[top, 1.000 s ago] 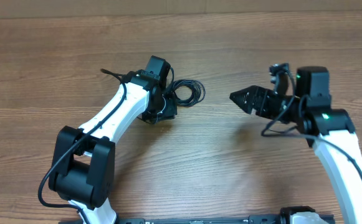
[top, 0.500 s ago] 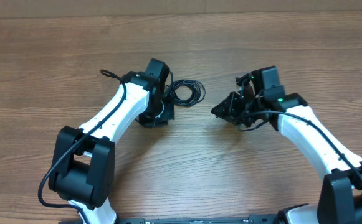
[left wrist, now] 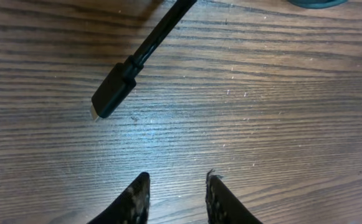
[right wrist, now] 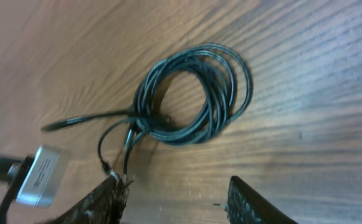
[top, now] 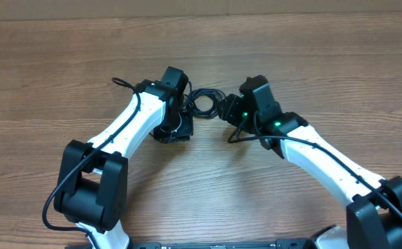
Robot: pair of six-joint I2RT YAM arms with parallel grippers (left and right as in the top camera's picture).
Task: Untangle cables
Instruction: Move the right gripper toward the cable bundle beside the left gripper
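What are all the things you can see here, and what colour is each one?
table: one, brown wood, under everything
cables: one coiled bundle, number of cords unclear, black, lying mid-table
black plug: one, black with a silvery tip, flat on the wood
silver plug: one, silvery grey on a black cord, beside the bundle
left arm: one, white and black, reaching to the bundle
right arm: one, white and black, reaching from the other side
left gripper: one, black, open, empty, near the black plug
right gripper: one, black, open, near the bundle
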